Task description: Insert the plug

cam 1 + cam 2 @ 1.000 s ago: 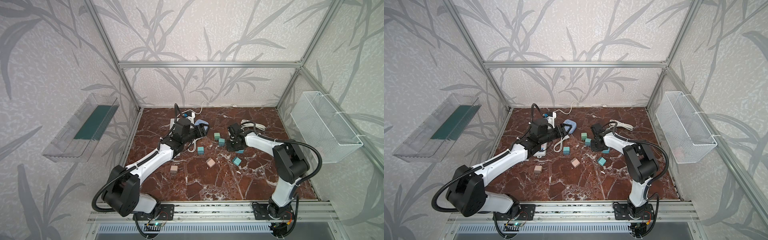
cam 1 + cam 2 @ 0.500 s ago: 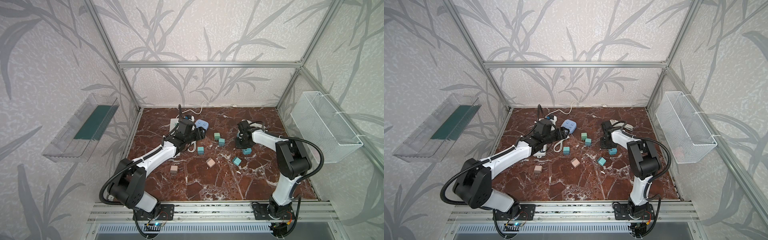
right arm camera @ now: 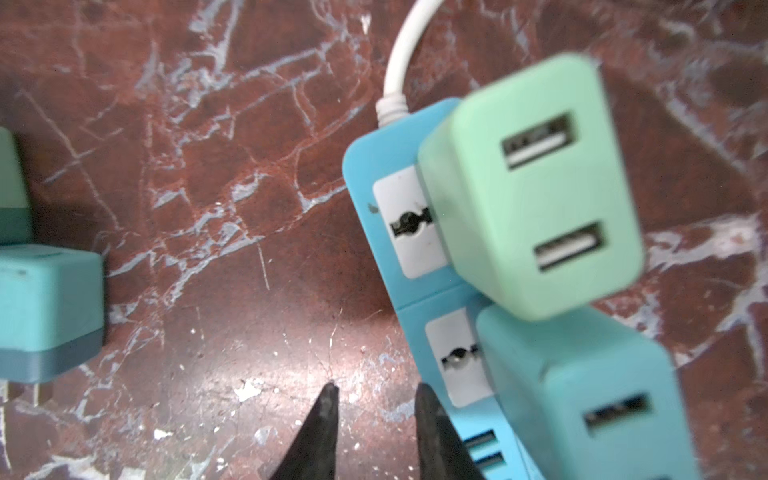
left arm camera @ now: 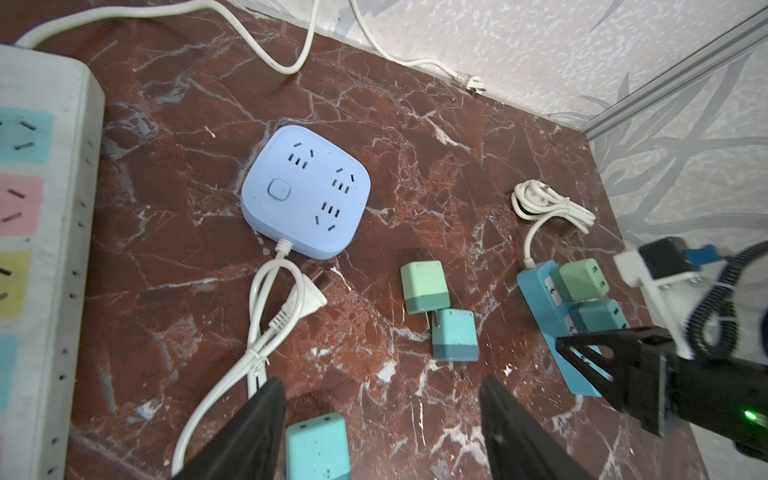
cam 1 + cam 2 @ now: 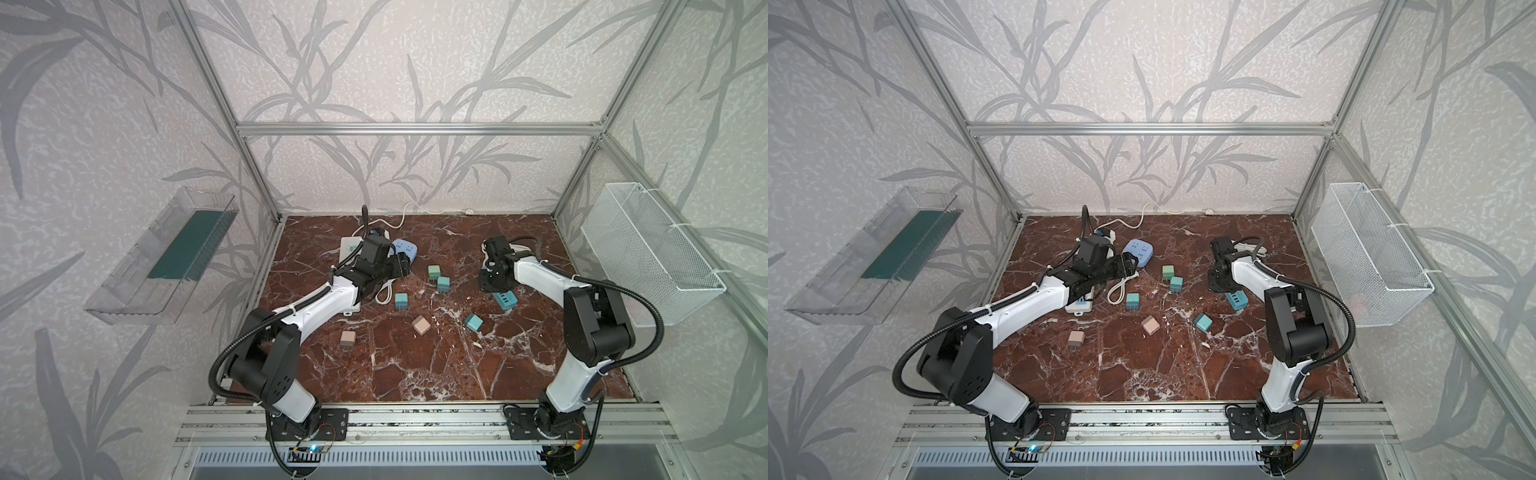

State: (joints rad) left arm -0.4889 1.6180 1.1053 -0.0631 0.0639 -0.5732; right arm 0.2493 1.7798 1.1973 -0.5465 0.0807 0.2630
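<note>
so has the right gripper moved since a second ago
Yes. In a top view the right gripper has shifted right, away from the loose green adapter, which stayed put, and toward the wire basket.

Soft, even light; both top views are sharp. In the right wrist view the mint charger (image 3: pixel 532 187) is blurred, and a faint shadow lies beside it on the glossy worktop (image 3: pixel 208 208).

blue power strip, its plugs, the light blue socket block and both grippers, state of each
blue power strip, two sockets filled
mint plug, plugged into it
teal plug, plugged in beside it
light blue socket block, sockets empty, cord bundled
left gripper, open, empty
right gripper, slightly open, empty
</note>
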